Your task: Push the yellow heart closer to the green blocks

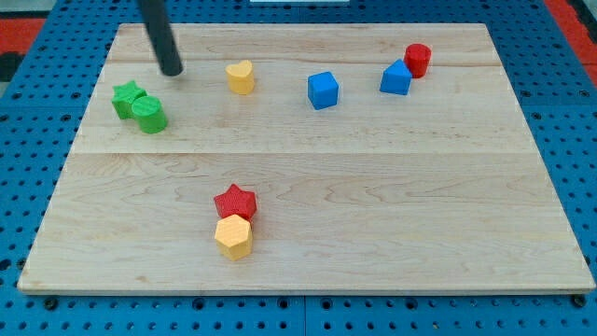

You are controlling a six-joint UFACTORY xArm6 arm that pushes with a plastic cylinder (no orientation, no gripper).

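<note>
Tip: my tip [172, 70], the lower end of the straight dark rod, rests on the board near the view's top left. It has no jaws and holds nothing; it touches no block.
Tip to green blocks: the green star-shaped block [128, 97] and the green cylinder block [149, 116] lie just below and slightly to the view's left of the tip, touching each other.
Tip to task block: the yellow heart-shaped block [241, 77] lies to the view's right of the tip, at almost the same height in the view, with bare wood between.
Governing relation: the tip stands between the yellow heart and the green pair. In my judgement it is on the wrong side for a push; it would need to pass round to the heart's right flank, then drive toward the view's left and slightly down.
Risk: judged low on that line; nothing stands between the heart and the green pair.
Other blocks: a blue cube [323, 90], a second blue block [395, 77] touching a red cylinder [418, 59], all to the right; a red star [235, 201] against a yellow hexagonal block [233, 237] near the bottom.
Surface: pale wooden board [392, 215], flat.
Surround: blue perforated base [569, 112].
</note>
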